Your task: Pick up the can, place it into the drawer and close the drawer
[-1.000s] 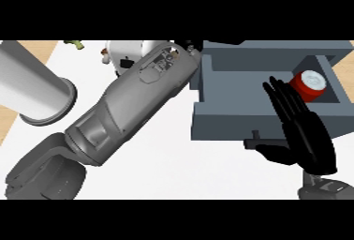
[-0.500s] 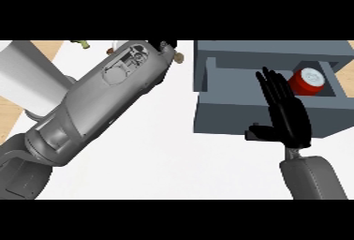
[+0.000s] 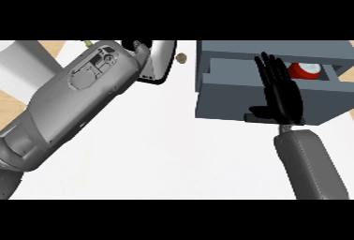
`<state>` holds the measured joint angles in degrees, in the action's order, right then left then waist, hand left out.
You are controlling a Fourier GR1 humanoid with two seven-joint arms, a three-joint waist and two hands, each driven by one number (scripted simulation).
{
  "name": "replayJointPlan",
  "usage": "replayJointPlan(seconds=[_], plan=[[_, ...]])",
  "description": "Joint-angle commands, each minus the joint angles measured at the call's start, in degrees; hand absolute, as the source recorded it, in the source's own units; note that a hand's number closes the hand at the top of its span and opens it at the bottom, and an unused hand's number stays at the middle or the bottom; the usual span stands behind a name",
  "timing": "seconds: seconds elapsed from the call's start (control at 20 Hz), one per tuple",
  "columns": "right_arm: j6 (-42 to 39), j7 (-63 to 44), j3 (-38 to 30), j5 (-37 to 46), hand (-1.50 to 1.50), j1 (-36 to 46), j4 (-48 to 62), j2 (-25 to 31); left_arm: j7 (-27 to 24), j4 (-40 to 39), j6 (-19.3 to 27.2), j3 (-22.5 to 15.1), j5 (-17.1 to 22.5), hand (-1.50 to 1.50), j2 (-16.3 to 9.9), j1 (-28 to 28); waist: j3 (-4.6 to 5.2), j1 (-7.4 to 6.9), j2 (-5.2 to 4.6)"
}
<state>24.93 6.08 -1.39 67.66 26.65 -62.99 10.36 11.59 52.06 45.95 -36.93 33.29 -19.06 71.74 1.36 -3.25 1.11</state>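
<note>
Drawer, grey box-shaped unit (image 3: 228, 101), at the two o'clock part of the head view, standing open with its front panel toward the lower edge and its cavity showing behind it.

Can, red cylinder with a pale top (image 3: 305, 71), lying inside the open drawer at the cavity's right end, partly hidden by the front panel and by fingertips.

Right hand, black (image 3: 280, 96), over the drawer's front panel at three o'clock from the view's centre; fingers straight and close together, pointing toward twelve o'clock, thumb set out to the left along the panel's lower edge. It holds nothing; whether the palm touches the panel cannot be told from this angle. Grey right forearm (image 3: 311, 166) runs from the wrist down to the five o'clock edge.

Left forearm, grey casing with a panelled upper face (image 3: 66, 105), crossing the view on a slant from eight o'clock up to eleven o'clock. Left hand, black (image 3: 136, 45), only a small part showing at the forearm's top end near twelve o'clock; finger state cannot be told.

Counter top, white surface (image 3: 180, 154), filling the middle of the view.

White cylinder with grey shading (image 3: 21, 70), at ten o'clock, partly behind the left forearm.

White rounded object with a dark edge (image 3: 160, 63), just beside the left hand, possibly a toaster or similar appliance.
</note>
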Motion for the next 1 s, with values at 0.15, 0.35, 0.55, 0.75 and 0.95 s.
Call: replayJointPlan(seconds=[0.15,0.35,0.55,0.75,0.95], plan=[[7.5,1.1,-4.2,-0.1,-1.50,6.4,15.3,-1.2,2.0,7.5,-1.7,-0.3,-0.9,-1.50,-5.0,-6.1,-1.46,-0.68,-1.48],[11.1,-0.6,-6.3,1.5,-1.50,14.0,22.9,-1.6,4.8,12.1,-0.3,-0.7,-1.6,-1.50,-6.9,-7.5,-1.49,-1.95,-1.60],[12.7,2.2,-9.1,-0.2,-1.50,21.0,30.6,0.4,4.1,13.3,-2.9,1.5,-1.3,-1.50,-9.6,-10.4,-1.48,-1.11,-2.05],[17.3,1.1,-9.5,2.2,-1.50,24.9,37.9,-0.3,3.2,17.2,1.0,-0.4,-3.9,-1.50,-7.0,-14.4,-1.50,-1.07,-2.21],[14.6,-0.3,-11.3,1.5,-1.50,31.9,41.0,2.3,2.9,21.8,-0.9,0.9,-3.0,-1.50,-9.9,-18.0,-1.45,-2.48,-2.28]])
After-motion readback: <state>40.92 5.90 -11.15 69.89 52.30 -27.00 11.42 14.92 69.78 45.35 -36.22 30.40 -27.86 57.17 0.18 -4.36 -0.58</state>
